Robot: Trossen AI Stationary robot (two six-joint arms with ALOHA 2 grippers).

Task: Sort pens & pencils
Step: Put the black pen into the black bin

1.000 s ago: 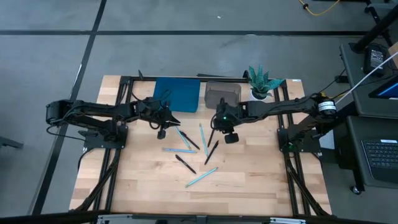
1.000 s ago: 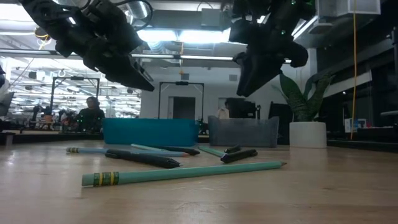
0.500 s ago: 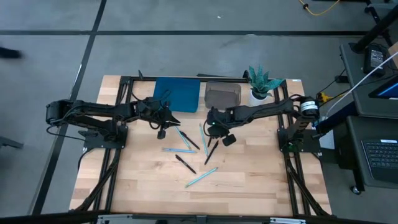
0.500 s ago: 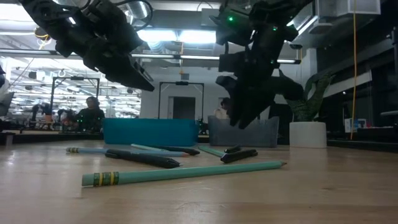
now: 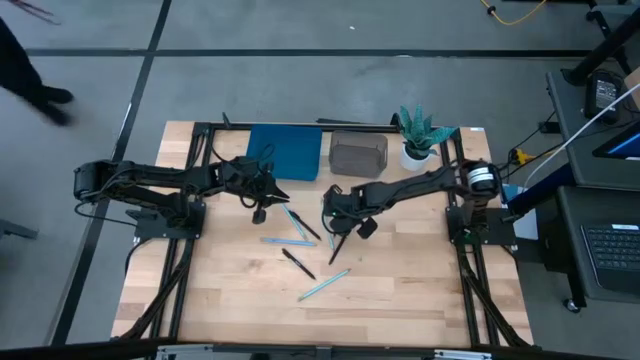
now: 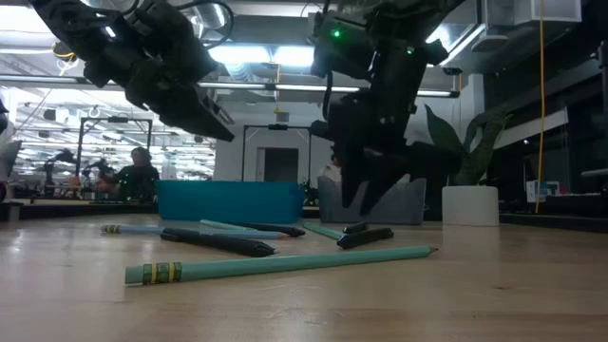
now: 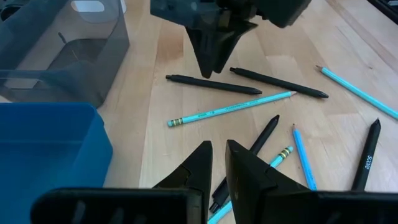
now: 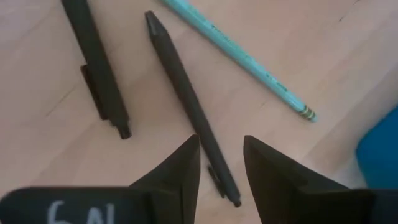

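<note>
Several black pens (image 5: 298, 264) and light-blue pencils (image 5: 323, 284) lie scattered flat on the middle of the wooden table. My right gripper (image 5: 333, 212) hangs open just above them, pointing down. In the right wrist view its fingers (image 8: 221, 165) stand on either side of one black pen (image 8: 186, 99) without touching it. A second pen (image 8: 96, 68) and a pencil (image 8: 242, 56) lie beside it. My left gripper (image 5: 268, 192) waits shut above the table's left part, near the blue bin, with only a thin slit between its fingers (image 7: 217, 165).
A blue bin (image 5: 285, 152) and a grey bin (image 5: 357, 153) stand side by side at the table's far edge, with a potted plant (image 5: 418, 135) to their right. In the low view a pencil (image 6: 275, 264) lies nearest. The near half of the table holds only a few sticks.
My right gripper has moved toward the table's left and down, from near the grey bin to just over the pens, tipping its fingers downward. The pens and pencils have not moved. My left arm has kept still.
</note>
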